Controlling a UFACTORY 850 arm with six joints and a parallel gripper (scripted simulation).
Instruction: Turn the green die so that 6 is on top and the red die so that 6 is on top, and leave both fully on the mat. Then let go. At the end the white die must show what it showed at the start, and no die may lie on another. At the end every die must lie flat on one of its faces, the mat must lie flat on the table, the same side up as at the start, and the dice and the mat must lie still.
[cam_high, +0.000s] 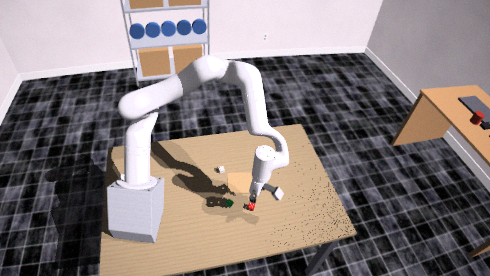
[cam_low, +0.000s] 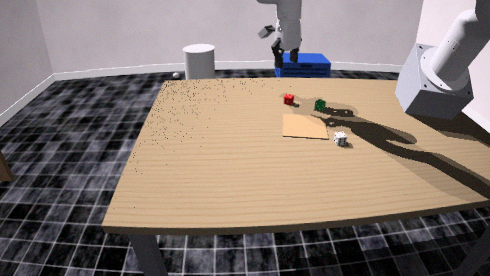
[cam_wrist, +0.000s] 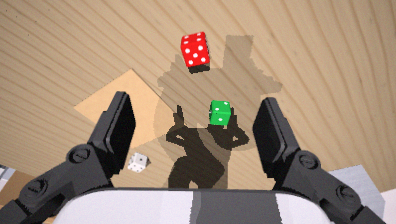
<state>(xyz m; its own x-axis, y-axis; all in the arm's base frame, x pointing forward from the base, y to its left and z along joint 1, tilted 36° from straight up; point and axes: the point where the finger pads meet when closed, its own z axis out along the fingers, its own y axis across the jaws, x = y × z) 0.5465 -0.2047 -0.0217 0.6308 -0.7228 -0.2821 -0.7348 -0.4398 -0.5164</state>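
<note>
Above red die, open end effector

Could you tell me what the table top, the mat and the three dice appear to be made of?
Table top: looks like light wood, with a striped grain. Mat: flat, thin, matte tan sheet, perhaps card or cork; unclear. Red die, green die, white die: smooth solid colour, probably plastic.

Red die and green die stand apart, each reachable.
</note>
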